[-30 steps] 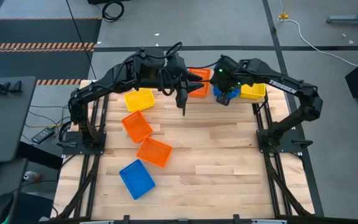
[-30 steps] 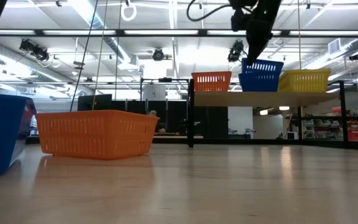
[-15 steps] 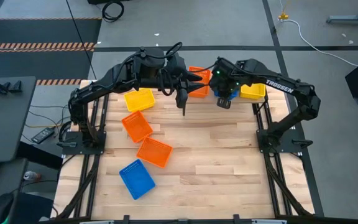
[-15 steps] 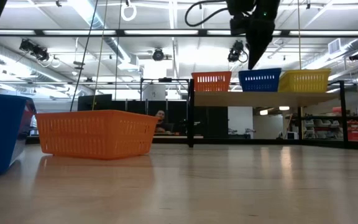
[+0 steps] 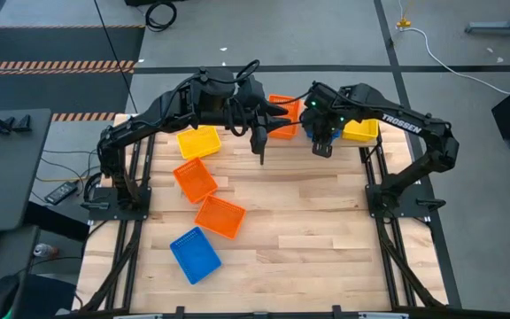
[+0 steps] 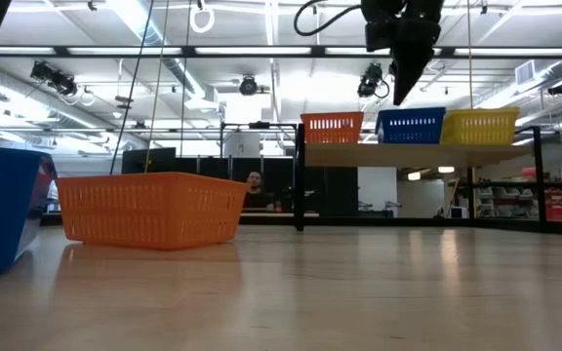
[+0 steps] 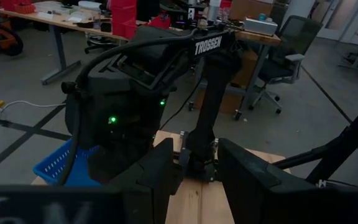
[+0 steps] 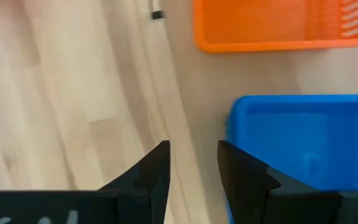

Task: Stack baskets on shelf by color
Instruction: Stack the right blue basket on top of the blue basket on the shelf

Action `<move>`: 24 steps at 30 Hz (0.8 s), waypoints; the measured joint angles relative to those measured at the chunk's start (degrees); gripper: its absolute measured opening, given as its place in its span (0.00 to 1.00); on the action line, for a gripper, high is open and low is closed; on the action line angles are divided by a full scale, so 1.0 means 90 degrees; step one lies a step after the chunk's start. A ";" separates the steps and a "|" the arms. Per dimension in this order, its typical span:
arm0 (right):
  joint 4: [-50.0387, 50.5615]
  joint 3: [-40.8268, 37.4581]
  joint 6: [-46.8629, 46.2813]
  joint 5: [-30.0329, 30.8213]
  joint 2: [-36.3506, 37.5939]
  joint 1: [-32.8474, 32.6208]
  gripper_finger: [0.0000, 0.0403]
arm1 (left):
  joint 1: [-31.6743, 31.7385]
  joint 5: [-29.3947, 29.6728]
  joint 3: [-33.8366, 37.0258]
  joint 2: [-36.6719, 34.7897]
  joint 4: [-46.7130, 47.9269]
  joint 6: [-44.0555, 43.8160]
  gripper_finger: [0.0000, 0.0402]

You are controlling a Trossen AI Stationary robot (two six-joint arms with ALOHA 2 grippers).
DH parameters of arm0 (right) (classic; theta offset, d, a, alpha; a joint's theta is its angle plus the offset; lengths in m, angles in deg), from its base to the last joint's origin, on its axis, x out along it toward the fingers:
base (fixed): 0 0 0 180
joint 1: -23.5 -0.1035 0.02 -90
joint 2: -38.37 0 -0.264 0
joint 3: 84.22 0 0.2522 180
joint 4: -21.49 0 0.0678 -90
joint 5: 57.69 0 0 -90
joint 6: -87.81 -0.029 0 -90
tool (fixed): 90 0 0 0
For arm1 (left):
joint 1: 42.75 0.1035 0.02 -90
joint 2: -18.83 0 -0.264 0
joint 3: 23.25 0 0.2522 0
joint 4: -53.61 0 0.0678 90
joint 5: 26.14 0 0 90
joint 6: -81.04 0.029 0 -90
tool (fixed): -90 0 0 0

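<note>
While your right end effector (image 5: pixel 322 149) hangs just in front of the shelf (image 6: pixel 427 149), its fingers (image 8: pixel 149 174) stand narrowly apart with nothing between them. Right beside those fingers, on the shelf board, sits the blue basket (image 8: pixel 303 140), and a little farther along the board you see the orange basket (image 8: pixel 284 25). From the low view, three baskets line up on the shelf: that orange one (image 6: pixel 332 127), the blue one (image 6: pixel 410 125) directly below and behind your right end effector (image 6: pixel 399 93), and a yellow basket (image 6: pixel 478 126) touching the blue one's far side.

Your left end effector (image 5: pixel 261 152) points nearly sideways over the surface (image 5: pixel 308 221), near the orange basket on the shelf (image 5: pixel 282 116) and well apart from your right end effector. Its fingers (image 7: pixel 160 180) are parted a little and empty.

Away from both end effectors, loose on the surface, lie a yellow basket (image 5: pixel 199 142), an orange basket (image 5: pixel 194 181), a second orange basket (image 5: pixel 220 216) and, farthest from the shelf, a blue basket (image 5: pixel 195 254). A person (image 6: pixel 253 185) shows in the room behind the surface.
</note>
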 joint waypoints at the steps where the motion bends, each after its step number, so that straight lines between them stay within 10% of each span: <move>1: 0.0026 0.0000 0.0023 -0.0048 0.0000 -0.0002 0.35 | 0.0000 0.0000 0.0000 0.0000 0.0000 0.0000 0.33; 24: 0.0103 0.0361 0.0153 0.0747 -0.0056 0.0017 0.35 | 0.0000 0.0000 0.0001 0.0000 0.0000 0.0069 0.33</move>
